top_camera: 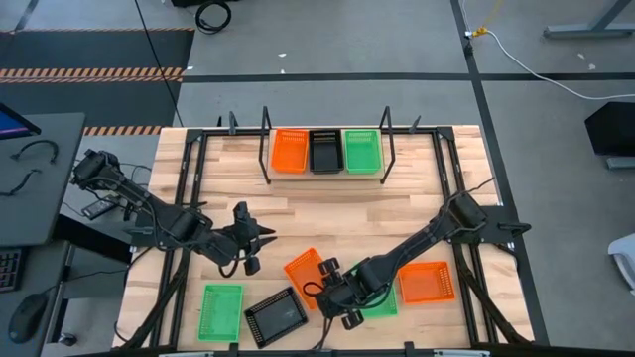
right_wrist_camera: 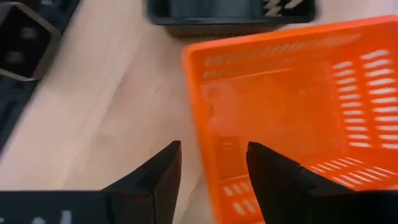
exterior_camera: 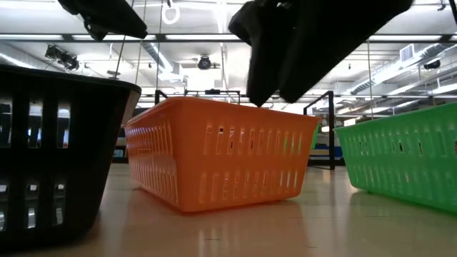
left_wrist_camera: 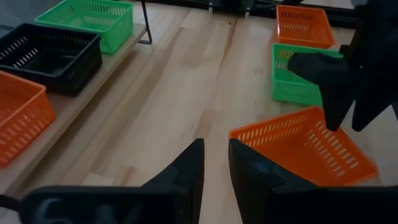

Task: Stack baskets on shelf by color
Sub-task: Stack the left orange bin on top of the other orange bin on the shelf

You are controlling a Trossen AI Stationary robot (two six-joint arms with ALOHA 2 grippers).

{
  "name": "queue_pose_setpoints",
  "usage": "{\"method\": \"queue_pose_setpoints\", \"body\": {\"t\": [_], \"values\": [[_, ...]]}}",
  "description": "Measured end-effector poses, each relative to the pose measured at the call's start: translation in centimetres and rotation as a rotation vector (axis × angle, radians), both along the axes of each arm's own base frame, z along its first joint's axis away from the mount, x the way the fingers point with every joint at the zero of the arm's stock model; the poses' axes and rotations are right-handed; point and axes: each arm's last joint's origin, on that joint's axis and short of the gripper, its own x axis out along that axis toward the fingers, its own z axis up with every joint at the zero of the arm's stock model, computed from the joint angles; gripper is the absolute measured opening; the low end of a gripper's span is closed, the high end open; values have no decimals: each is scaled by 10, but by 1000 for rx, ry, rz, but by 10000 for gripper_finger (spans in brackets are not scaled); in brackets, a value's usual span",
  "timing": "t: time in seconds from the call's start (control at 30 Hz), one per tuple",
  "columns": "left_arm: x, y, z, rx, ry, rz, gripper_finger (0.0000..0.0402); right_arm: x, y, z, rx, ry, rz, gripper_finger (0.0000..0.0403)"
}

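Barely begun: three baskets seated side by side on the shelf [top_camera: 327, 177] at the table's far edge, namely orange shelf basket [top_camera: 290, 151], black shelf basket [top_camera: 323, 152], green shelf basket [top_camera: 361, 151], one layer only. Left to stack, all near the front edge: green basket [top_camera: 219, 312] toward the front-left corner, black basket [top_camera: 275, 316] beside it, tilted orange basket [top_camera: 307, 270] near the middle, second green basket [top_camera: 382, 302] partly under the right arm, second orange basket [top_camera: 427, 282] toward the right. Only eight counted from above.

Right gripper [right_wrist_camera: 211, 171] hovering at the tilted orange basket's rim, fingers apart, nothing clamped. Left gripper [left_wrist_camera: 214, 165] waiting left of centre, fingers narrowly apart, empty.

No brands, labels or writing legible anywhere.
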Motion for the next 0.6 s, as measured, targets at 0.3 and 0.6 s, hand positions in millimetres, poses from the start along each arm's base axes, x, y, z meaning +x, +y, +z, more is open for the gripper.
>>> {"method": "queue_pose_setpoints", "body": {"t": [0.3,0.6], "values": [[0,-1,1,-2,-6,-4,78,-4,-5,-16,17,37,0,153],[-5,-10,2,-6,-34,-1,76,5,-19,-26,-4,-26,27,114]]}}
